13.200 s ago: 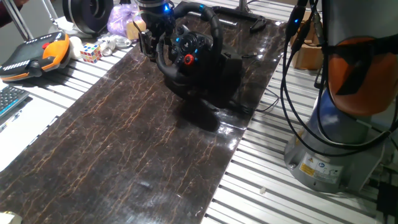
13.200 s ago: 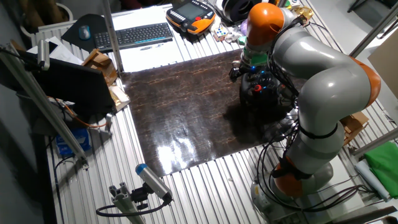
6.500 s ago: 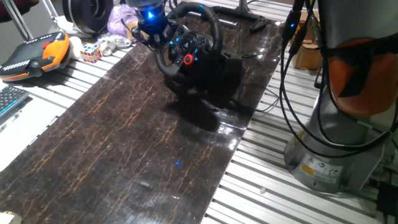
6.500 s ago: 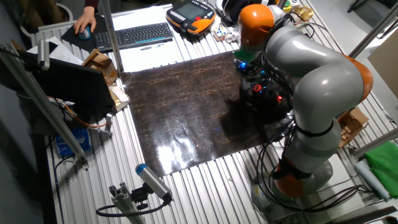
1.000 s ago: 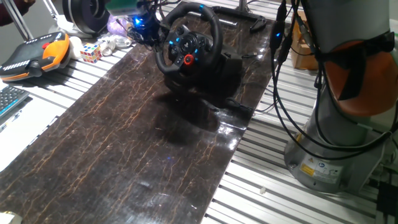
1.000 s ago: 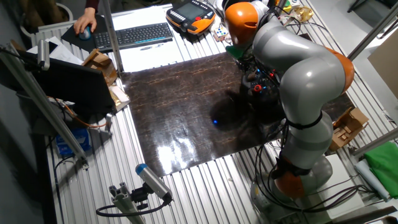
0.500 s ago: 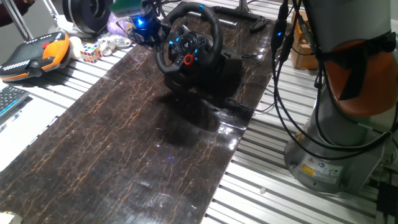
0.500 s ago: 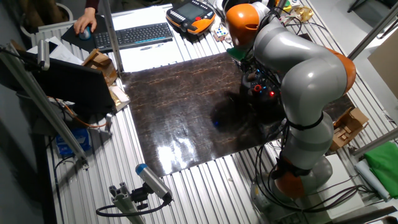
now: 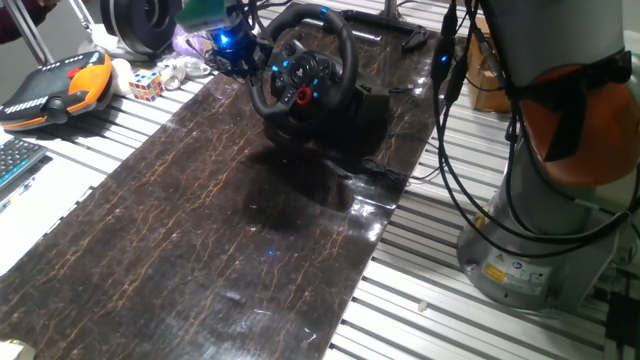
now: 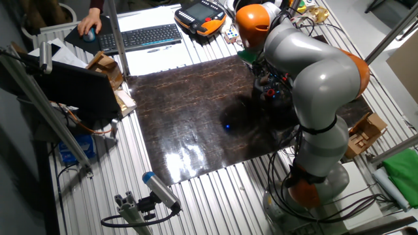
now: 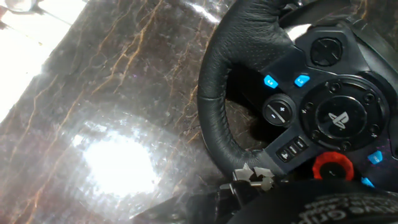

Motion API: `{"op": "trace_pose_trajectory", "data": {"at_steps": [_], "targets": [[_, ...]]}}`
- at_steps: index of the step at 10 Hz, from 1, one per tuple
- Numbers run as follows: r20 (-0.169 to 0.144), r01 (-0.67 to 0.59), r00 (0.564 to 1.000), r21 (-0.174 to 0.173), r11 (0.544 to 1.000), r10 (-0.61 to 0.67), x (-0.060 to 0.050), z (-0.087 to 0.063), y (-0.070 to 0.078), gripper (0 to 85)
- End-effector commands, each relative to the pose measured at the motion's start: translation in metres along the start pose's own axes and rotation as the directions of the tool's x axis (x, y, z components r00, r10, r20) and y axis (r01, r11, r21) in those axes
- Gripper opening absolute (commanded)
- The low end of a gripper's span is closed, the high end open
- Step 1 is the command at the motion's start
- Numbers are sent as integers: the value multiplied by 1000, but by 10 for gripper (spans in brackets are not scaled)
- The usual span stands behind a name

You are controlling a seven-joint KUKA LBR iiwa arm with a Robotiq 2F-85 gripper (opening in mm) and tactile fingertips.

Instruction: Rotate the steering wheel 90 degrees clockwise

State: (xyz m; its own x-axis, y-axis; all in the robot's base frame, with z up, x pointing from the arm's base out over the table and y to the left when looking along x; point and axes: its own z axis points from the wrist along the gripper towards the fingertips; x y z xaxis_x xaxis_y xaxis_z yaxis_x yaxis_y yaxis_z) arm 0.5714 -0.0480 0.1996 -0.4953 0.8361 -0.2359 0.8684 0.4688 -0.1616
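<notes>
The black steering wheel (image 9: 300,68) stands upright on its bulky base at the far end of the dark marble mat (image 9: 220,230). Its hub shows a red button and blue-lit buttons. My gripper (image 9: 238,48), glowing blue, hangs just left of the wheel's left rim, its fingertips at the rim. Its fingers are too dark to read. The hand view looks closely at the steering wheel (image 11: 214,93), its left rim and the red button (image 11: 331,167); the fingertips show at the rim's lower end. In the other fixed view my arm covers most of the steering wheel (image 10: 273,93).
An orange-black pendant (image 9: 60,85), a colour cube (image 9: 145,85) and a black spool ring (image 9: 140,22) lie left of the mat. Cables (image 9: 450,130) hang beside the robot base (image 9: 540,250). A keyboard (image 10: 140,36) sits at the far side.
Seconds ago the gripper was at the wheel's left rim; it now stands farther to the left and lower. Over the last second it barely shifts.
</notes>
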Motion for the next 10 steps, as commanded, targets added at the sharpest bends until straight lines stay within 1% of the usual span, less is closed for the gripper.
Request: {"op": "trace_pose_trajectory", "data": {"at_steps": [1,3,6,7,10], "targets": [[-2,0,1000,1,1000,0,0,0,0,7],[-1,12,1000,10,1000,-12,0,2,2,7],[28,120,992,21,993,-120,-2,10,8,7],[27,146,989,22,989,-146,-2,13,11,7],[19,159,987,24,987,-160,-3,20,15,7]]}}
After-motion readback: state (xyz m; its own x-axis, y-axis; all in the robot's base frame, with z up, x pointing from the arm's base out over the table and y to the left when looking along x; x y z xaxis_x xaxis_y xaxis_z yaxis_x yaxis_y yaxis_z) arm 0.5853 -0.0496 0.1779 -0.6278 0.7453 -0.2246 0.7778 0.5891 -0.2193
